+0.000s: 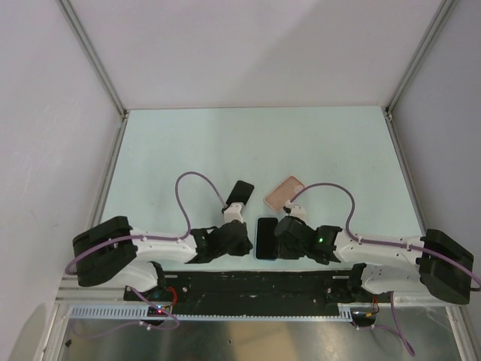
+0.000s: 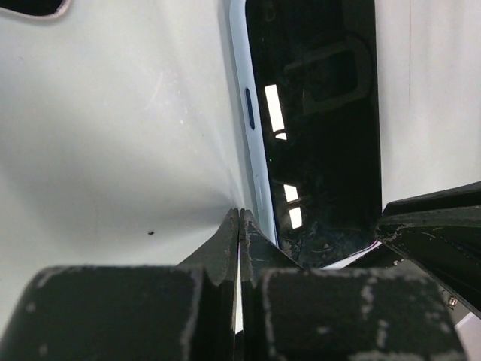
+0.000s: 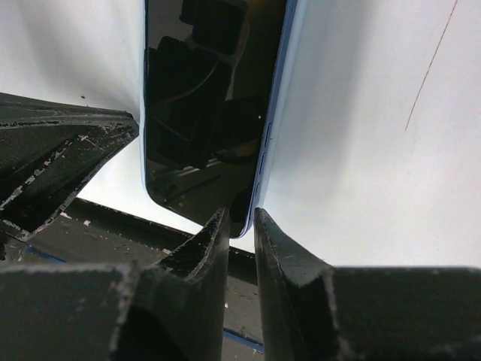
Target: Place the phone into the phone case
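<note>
The phone (image 1: 265, 238) lies screen up near the table's front edge, between my two grippers. It also shows in the left wrist view (image 2: 316, 113) and the right wrist view (image 3: 210, 98). The pink phone case (image 1: 284, 192) lies empty behind it, a little to the right. My left gripper (image 1: 246, 241) is shut and empty, its tips (image 2: 239, 216) right by the phone's light blue left edge. My right gripper (image 1: 281, 239) is a narrow gap open, its tips (image 3: 242, 219) on either side of the phone's near right corner.
A black slab (image 1: 240, 192) with a pale pinkish rim lies behind the left gripper, left of the case; its corner shows in the left wrist view (image 2: 30, 6). The black mounting rail (image 1: 255, 282) runs just in front of the phone. Frame posts stand at the table's back corners.
</note>
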Motion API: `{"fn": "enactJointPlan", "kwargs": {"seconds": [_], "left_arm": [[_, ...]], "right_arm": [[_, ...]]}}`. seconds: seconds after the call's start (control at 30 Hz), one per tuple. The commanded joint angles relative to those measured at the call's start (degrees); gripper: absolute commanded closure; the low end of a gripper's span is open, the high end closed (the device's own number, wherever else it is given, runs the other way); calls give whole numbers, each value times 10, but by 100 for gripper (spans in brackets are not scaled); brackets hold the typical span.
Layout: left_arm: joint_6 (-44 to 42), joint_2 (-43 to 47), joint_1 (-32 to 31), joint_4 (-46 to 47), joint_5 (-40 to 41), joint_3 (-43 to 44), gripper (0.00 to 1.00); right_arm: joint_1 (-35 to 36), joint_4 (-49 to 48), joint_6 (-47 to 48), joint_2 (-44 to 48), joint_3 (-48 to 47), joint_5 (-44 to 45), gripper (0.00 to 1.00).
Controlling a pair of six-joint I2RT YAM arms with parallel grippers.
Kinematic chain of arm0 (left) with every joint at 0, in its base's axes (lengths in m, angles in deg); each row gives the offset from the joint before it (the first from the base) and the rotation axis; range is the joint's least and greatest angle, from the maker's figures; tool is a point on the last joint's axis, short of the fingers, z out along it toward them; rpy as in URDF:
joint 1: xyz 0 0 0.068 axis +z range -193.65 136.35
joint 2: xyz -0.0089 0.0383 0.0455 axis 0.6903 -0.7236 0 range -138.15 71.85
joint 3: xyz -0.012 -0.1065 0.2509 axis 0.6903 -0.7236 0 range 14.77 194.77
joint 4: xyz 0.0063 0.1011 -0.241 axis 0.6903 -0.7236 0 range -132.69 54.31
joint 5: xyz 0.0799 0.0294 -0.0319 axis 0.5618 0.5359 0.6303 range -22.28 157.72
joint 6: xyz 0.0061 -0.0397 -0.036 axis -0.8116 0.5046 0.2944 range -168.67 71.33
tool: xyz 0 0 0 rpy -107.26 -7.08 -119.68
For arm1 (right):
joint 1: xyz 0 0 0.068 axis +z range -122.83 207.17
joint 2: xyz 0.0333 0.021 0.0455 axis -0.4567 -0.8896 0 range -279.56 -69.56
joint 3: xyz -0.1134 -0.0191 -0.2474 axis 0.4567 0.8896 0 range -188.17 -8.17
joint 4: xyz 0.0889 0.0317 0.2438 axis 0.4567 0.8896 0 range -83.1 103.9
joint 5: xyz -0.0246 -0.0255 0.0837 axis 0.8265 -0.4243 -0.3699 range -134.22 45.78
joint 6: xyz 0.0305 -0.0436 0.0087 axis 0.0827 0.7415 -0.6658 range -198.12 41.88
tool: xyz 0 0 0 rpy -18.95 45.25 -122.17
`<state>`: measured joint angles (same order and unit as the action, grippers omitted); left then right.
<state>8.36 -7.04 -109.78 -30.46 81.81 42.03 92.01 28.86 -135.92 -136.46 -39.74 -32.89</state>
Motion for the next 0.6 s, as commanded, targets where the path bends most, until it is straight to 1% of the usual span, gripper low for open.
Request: {"fn": "enactJointPlan", "kwargs": {"seconds": [0.0, 0.07, 0.17, 0.4, 0.57], "left_arm": [[9, -18, -11, 5, 0, 27, 100], [9, -23, -14, 5, 0, 32, 100], [10, -30, -17, 4, -1, 35, 100], [10, -44, -20, 6, -2, 43, 100], [9, -50, -22, 9, -3, 48, 100]], "right_arm": [[7, -8, -15, -11, -3, 15, 76], [8, -11, -14, -14, -3, 15, 77], [10, -18, -15, -22, -4, 14, 81], [19, -28, -18, -54, -4, 11, 97], [27, -34, -22, -76, -4, 10, 100]]}}
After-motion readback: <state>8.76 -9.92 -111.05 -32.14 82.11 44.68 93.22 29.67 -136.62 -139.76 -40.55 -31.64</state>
